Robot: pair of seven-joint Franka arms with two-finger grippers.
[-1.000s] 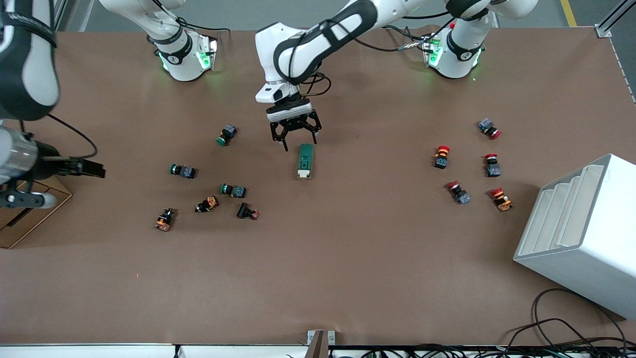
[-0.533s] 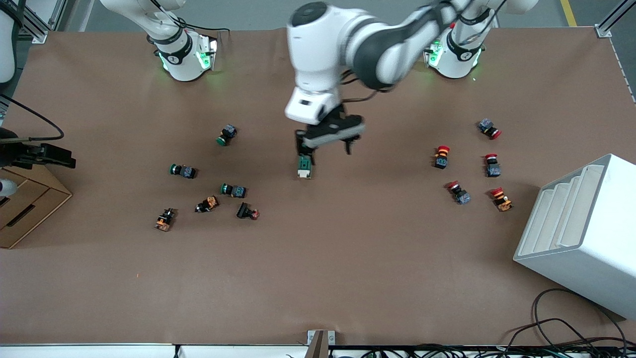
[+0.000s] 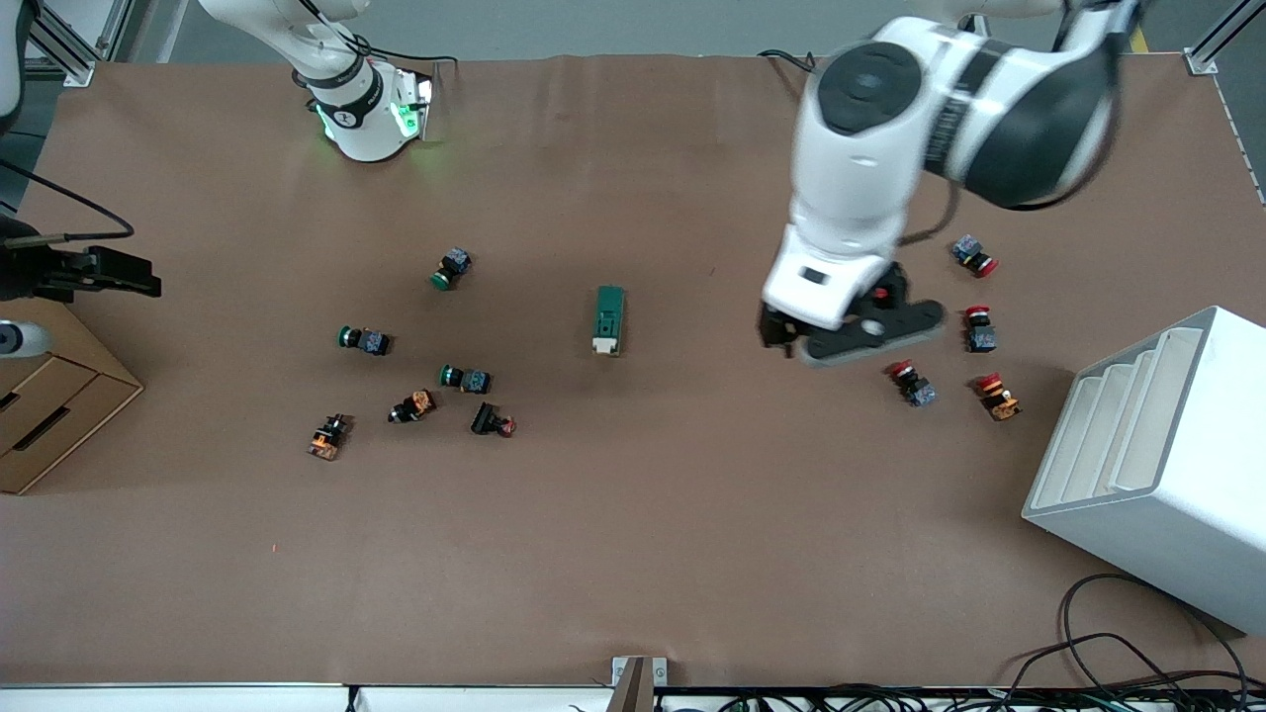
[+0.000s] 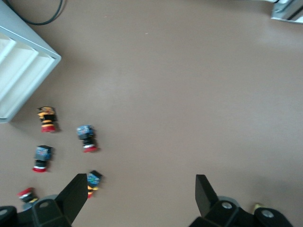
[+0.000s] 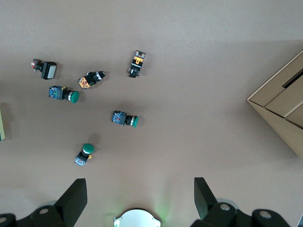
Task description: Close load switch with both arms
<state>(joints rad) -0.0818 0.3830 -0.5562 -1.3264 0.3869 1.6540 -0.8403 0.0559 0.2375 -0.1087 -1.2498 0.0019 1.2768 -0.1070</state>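
The load switch (image 3: 609, 318), a dark-green block with a white end, lies on the brown table (image 3: 633, 534) near its middle, with nothing touching it. Only its edge shows in the right wrist view (image 5: 2, 124). My left gripper (image 3: 853, 338) hangs over the red push buttons toward the left arm's end, well away from the switch. Its jaws are open and empty in the left wrist view (image 4: 139, 195). My right gripper (image 3: 111, 274) is over the table's edge at the right arm's end, above a cardboard box (image 3: 49, 415). Its jaws are open and empty (image 5: 139, 196).
Green-capped buttons (image 3: 451, 268) (image 3: 364, 339) (image 3: 465, 377) and a few orange and black parts (image 3: 412, 405) lie toward the right arm's end. Several red-capped buttons (image 3: 913, 384) (image 3: 979, 329) lie toward the left arm's end. A white rack (image 3: 1157, 465) stands beside them.
My left arm has swung away from over the load switch toward the left arm's end, above the red buttons. My right arm has shifted slightly. The switch has not moved.
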